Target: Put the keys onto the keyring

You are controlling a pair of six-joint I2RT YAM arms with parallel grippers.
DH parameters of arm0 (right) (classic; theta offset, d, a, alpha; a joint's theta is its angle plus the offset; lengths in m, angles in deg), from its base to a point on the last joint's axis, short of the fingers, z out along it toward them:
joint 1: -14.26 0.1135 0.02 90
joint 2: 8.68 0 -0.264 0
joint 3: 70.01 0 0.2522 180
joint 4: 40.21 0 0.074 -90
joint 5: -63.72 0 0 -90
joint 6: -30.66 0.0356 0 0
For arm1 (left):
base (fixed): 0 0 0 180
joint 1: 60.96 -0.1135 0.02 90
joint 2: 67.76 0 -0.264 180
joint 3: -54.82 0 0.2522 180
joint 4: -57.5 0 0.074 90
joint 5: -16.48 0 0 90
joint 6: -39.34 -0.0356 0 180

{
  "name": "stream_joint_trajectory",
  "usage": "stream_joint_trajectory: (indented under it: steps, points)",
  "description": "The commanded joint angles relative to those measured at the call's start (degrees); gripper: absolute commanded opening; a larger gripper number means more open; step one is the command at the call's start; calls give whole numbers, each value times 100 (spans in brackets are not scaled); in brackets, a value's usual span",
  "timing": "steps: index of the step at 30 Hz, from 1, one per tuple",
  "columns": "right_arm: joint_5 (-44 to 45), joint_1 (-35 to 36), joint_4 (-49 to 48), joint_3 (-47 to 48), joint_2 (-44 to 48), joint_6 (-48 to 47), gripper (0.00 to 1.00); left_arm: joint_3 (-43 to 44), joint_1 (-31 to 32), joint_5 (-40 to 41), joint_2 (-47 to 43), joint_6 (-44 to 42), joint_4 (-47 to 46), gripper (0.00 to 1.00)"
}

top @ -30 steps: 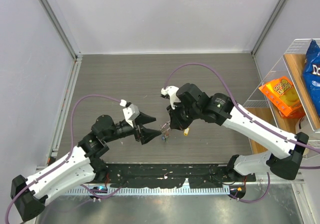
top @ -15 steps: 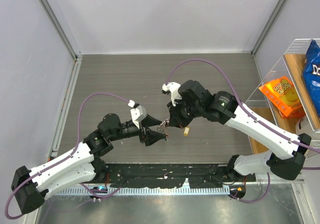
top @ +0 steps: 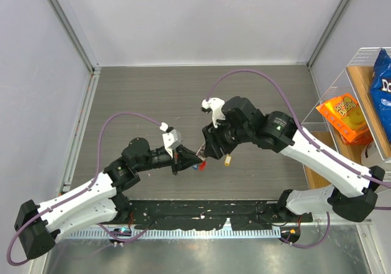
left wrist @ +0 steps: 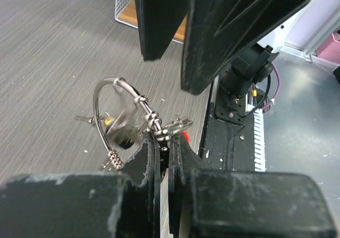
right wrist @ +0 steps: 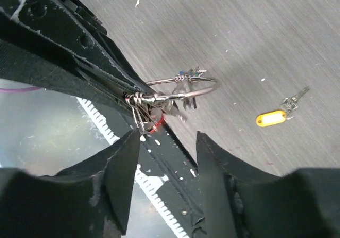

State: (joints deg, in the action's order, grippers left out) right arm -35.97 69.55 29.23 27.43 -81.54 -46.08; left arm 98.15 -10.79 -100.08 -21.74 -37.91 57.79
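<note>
I have the left gripper [top: 185, 158] clamped tight on the keyring [left wrist: 96, 113], pinching it at the wound part of the wire, with the loop sticking out past the fingertips. A small bunch of keys [right wrist: 178, 105] hangs on the ring beside those fingers. I can make out a red head, but the rest are too blurred to sort. The right gripper [top: 208, 155] hovers just beside the ring, jaws apart and holding nothing. A yellow-tagged key [right wrist: 271, 119] lies loose on the table [top: 153, 96], near the right gripper.
</note>
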Motion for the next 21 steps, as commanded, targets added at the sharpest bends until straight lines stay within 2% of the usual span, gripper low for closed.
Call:
stream_joint_trajectory:
  steps: [1, 4, 14, 18, 21]
  points:
    - [502, 8, -31, 175, 448, 63, 60, 208, -7, 20, -84, -115, -191, 0]
    - [784, 0, 30, 219, 527, 98, 68, 190, -7, 29, -146, -115, -147, 0]
    - [311, 0, -40, 342, 554, 63, 69, 190, -7, -33, -216, -106, -15, 0]
    - [-66, 17, -189, 115, 606, 2, 62, 243, -7, -33, -199, -89, 20, 0]
    - [-252, 0, -373, -131, 703, -34, 51, 322, -7, 37, -164, -63, 108, 0]
